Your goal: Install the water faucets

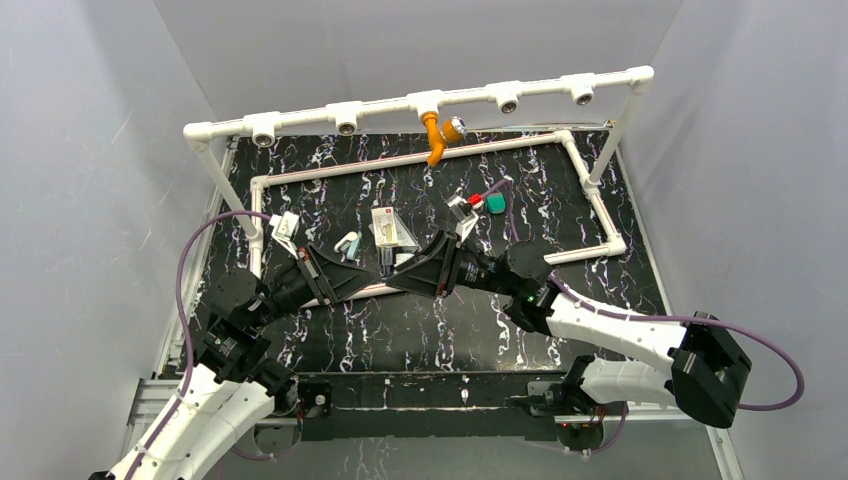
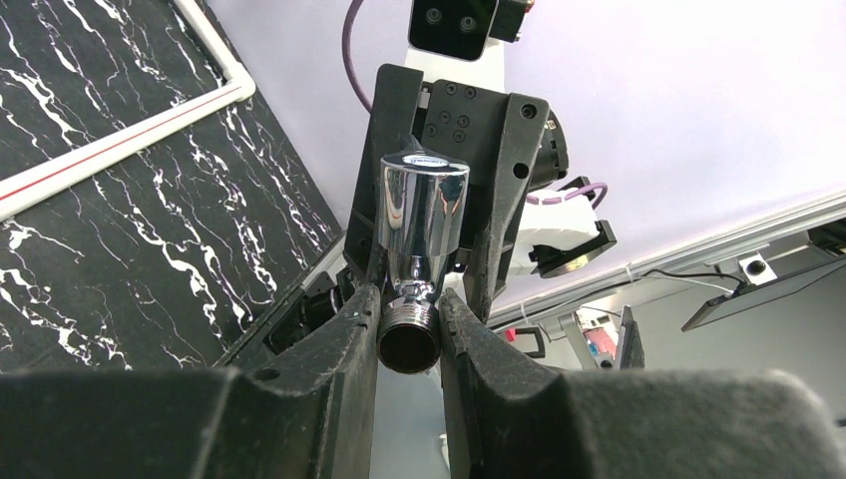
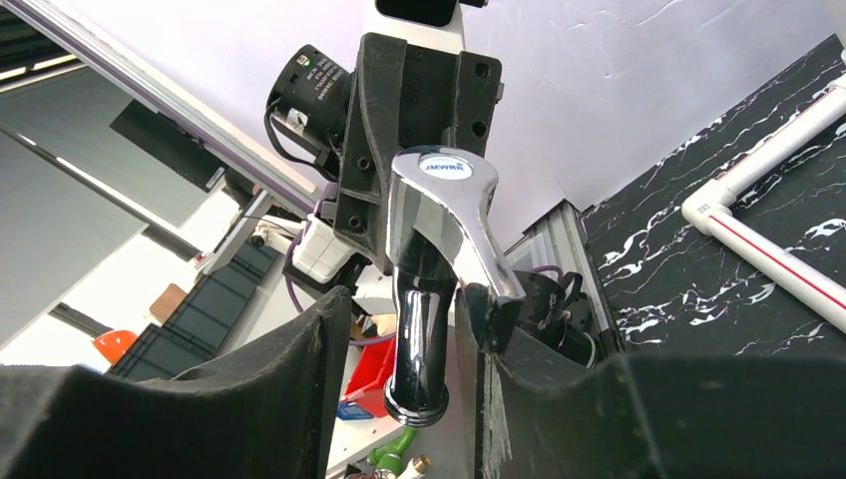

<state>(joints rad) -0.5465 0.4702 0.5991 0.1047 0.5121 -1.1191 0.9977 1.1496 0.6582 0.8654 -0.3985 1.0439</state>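
Left gripper [image 2: 407, 304] is clamped on chrome faucet [image 2: 423, 215] threaded end; right gripper [image 3: 409, 304] is closing around its body.

A robot lab: plain grey walls [image 1: 90, 150] box in a black marbled worktop [image 1: 440, 335], with robot arms [image 1: 610, 330] bolted along the bottom edge.

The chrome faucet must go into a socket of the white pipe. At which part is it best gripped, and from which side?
Grip the smooth body of the chrome faucet under its lever, coming from the side opposite the threaded end, so that thread stays free to enter a socket. The left gripper clamps the thread, which would likely block it.
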